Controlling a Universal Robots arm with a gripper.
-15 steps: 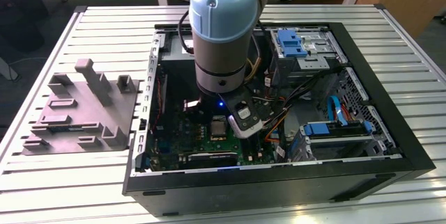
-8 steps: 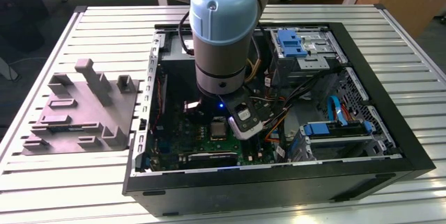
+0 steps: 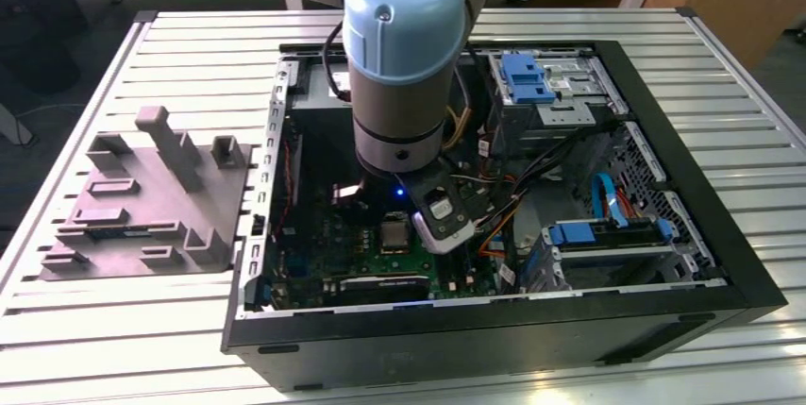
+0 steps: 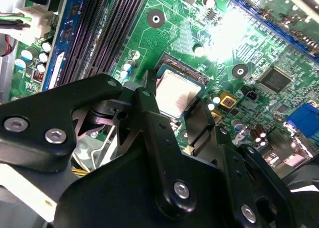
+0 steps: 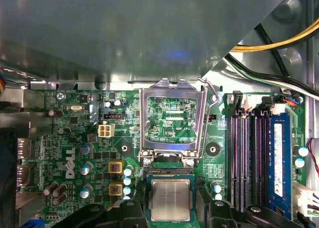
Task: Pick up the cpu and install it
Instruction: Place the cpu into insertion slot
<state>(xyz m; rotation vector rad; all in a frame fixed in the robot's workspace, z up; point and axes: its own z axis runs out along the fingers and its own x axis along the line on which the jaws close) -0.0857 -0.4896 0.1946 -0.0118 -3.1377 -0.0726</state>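
fingers (image 4: 154,133) clamp the cpu (image 5: 170,199) by two edges over the socket (image 4: 187,72); slight skew could bend its pins.

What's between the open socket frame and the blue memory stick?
In the first wrist view, between the socket frame and the blue memory stick: green board with a mounting hole, then empty dark memory slots.
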